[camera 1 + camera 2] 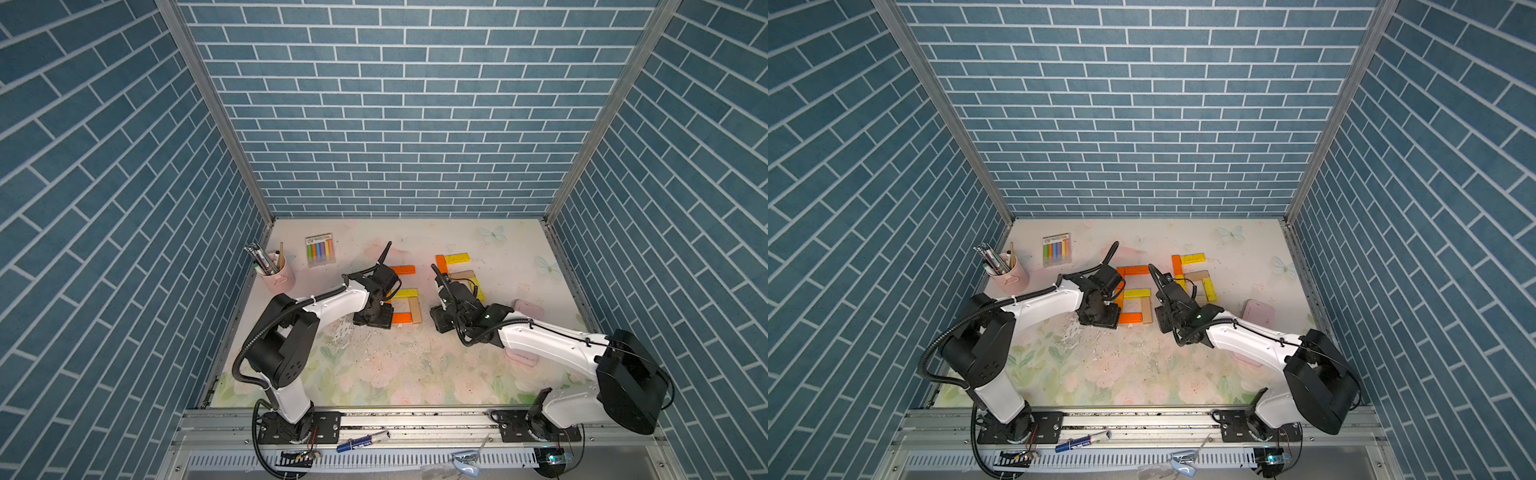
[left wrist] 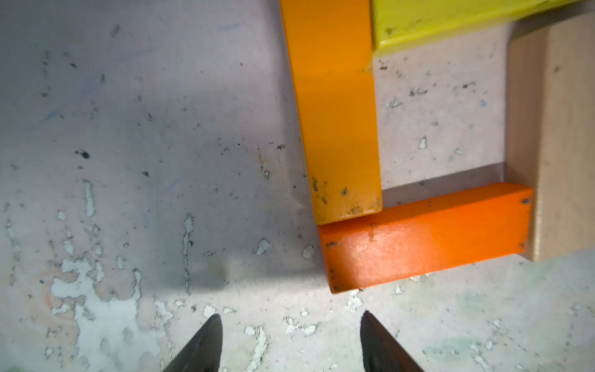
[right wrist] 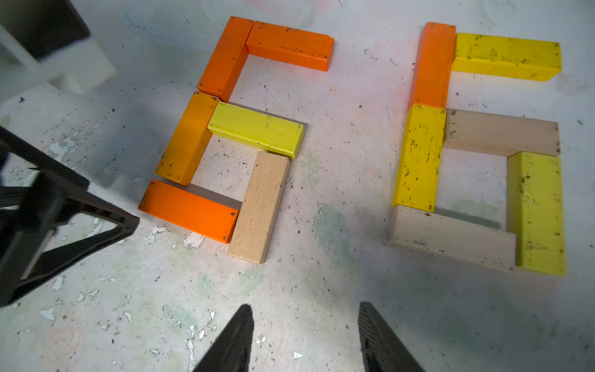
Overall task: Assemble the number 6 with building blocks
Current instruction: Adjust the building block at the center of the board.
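Because the 2 squared 6s (image 1: 1136, 293) of flat wooden bars lie complete, side by side mid-way across the floral table (image 1: 415, 374) and nearer its far edge, the danger is knocking them apart. The left gripper (image 2: 290, 322) hangs with jaws part-way apart and empty, close to the orange base bar (image 2: 425, 235) of the mostly orange 6 (image 3: 190, 138) on the left-edge side, so a sideways drift could shove that bar off the amber upright bar (image 2: 338, 128) and the tan side bar (image 2: 563, 145). The right gripper (image 3: 305, 309), jaws apart on nothing, faces both digits; a forward sweep could scatter the mostly yellow 6 (image 3: 418, 154).
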Motion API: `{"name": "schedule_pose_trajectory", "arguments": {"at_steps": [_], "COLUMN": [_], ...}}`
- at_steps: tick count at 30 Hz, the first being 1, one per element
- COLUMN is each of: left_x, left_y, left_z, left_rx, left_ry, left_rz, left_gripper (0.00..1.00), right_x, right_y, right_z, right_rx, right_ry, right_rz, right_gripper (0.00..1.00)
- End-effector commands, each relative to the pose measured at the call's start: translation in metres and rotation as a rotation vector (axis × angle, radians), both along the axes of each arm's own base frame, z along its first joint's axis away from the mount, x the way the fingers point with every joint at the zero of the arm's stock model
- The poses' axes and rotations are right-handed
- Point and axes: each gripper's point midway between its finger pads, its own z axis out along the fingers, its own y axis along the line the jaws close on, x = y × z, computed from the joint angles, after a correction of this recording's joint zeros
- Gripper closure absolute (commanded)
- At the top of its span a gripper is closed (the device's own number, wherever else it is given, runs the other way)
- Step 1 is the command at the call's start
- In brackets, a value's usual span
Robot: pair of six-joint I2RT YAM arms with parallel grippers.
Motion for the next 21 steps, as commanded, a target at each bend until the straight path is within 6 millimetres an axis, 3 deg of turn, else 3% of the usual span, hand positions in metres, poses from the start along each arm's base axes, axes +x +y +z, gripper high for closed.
{"name": "schedule_pose_trajectory", "arguments": {"at_steps": [1,6,21], "left_x": [-0.003,-0.004,-0.005], "left_y": [0.005,0.011,0.041], "left_z": [0.01,0.027,0.079], "left_rx": [-0.02,-0.058,-0.109], "left_ry": [-0.02,-0.082,-0.238], "left_rz": [0.026,0.058,0.133], "left_gripper": [0.29,0.24,0.12], "right_x": [0.002,0.004,0.004], "right_y": [0.001,0.002,0.01], "right_z": [-0.013,-0.031,-0.066], "right_rx": [-0.011,-0.064,-0.111], "right_ry": [0.065,0.129,0.217], "right_rz": [-0.056,-0.112,-0.174], "right_gripper": [0.52,0.61,0.61]}}
